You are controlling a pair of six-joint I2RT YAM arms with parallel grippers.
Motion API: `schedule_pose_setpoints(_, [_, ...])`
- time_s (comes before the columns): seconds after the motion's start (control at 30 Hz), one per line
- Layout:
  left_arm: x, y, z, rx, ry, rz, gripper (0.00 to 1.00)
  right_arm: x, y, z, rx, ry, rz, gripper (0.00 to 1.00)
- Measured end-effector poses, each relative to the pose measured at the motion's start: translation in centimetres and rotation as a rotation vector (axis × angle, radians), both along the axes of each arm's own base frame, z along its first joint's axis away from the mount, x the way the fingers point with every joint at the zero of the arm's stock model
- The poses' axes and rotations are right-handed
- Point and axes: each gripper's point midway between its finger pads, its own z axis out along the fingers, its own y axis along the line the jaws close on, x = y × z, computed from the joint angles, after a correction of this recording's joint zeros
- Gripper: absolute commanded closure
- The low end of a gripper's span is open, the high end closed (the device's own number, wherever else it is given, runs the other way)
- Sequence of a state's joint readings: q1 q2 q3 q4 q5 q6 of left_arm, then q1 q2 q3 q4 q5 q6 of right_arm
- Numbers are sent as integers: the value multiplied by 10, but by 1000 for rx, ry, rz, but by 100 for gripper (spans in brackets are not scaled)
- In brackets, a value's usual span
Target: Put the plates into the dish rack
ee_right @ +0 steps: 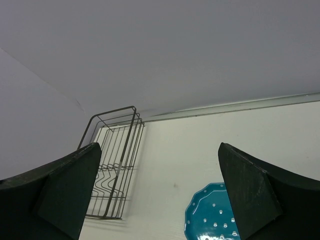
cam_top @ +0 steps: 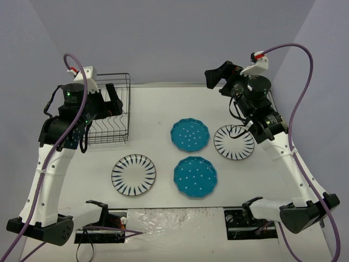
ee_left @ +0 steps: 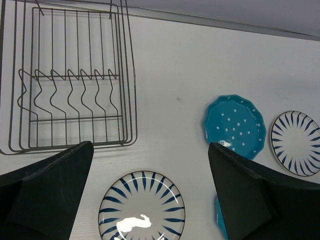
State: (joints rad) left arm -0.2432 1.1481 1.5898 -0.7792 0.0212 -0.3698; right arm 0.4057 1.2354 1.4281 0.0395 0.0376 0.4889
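Observation:
Four plates lie flat on the white table: a teal dotted plate point(cam_top: 190, 134) in the middle, a second teal one point(cam_top: 195, 176) nearer me, a striped white plate point(cam_top: 133, 174) at the front left and another point(cam_top: 234, 142) at the right. The black wire dish rack point(cam_top: 109, 117) stands at the back left, with no plates in it. My left gripper point(cam_top: 113, 98) hovers open and empty above the rack; its view shows the rack point(ee_left: 70, 85), a striped plate point(ee_left: 142, 207) and a teal plate point(ee_left: 235, 125). My right gripper point(cam_top: 217, 76) is open and empty, raised high at the back right.
Grey walls close the table at the back and sides. The right wrist view shows the rack point(ee_right: 112, 165) and a teal plate point(ee_right: 207, 215) far below. The arm bases and cables sit at the table's near edge.

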Motion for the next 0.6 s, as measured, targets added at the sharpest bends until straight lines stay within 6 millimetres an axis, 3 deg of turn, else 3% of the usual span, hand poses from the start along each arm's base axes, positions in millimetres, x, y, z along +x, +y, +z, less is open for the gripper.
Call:
schedule_pose_setpoints(0.37, [1, 2, -3, -20, 12, 35, 3, -8, -6, -21, -14, 36, -17, 0])
schedule_pose_setpoints(0.47, [1, 4, -15, -46, 42, 69, 3, -9, -5, -29, -16, 49, -14, 0])
schedule_pose_setpoints(0.6, [-6, 8, -48, -81, 117, 135, 5, -14, -2, -60, -35, 106, 0, 0])
